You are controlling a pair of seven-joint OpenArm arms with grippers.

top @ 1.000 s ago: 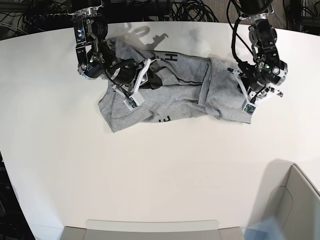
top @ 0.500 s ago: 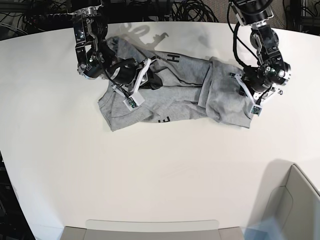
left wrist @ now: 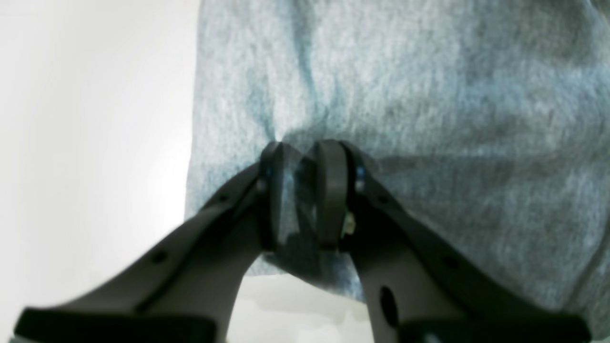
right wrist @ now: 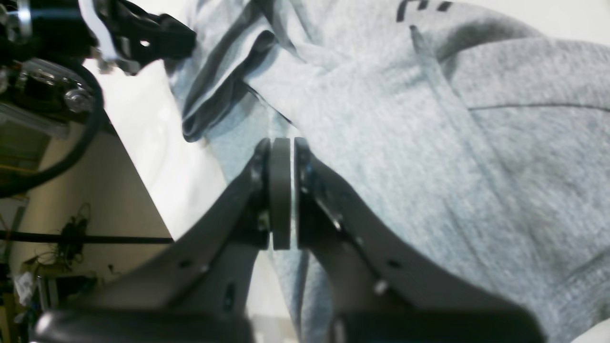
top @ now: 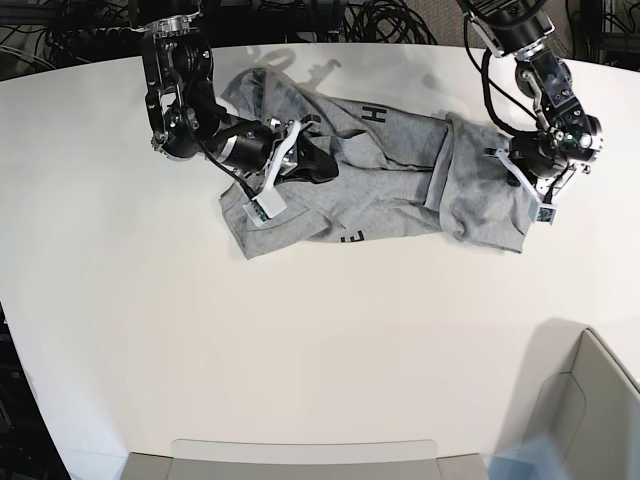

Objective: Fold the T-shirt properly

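The heather-grey T-shirt (top: 380, 180) lies crumpled across the far half of the white table (top: 300, 330), with black letters showing near its middle. In the base view my right gripper (top: 305, 162) is on the shirt's left part. Close up, its fingers (right wrist: 281, 190) are pressed together at a cloth edge of the T-shirt (right wrist: 429, 143). My left gripper (top: 515, 180) is at the shirt's right end. In the left wrist view its two pads (left wrist: 300, 190) pinch a bunch of the T-shirt (left wrist: 429, 95) near the hem.
A grey bin (top: 590, 400) stands at the front right corner. A flat grey tray (top: 300, 455) lies along the front edge. Black cables (top: 380, 20) pile up behind the table's far edge.
My left arm has moved to the right in the base view, and the T-shirt has slid right with it. The lettering now sits further right.
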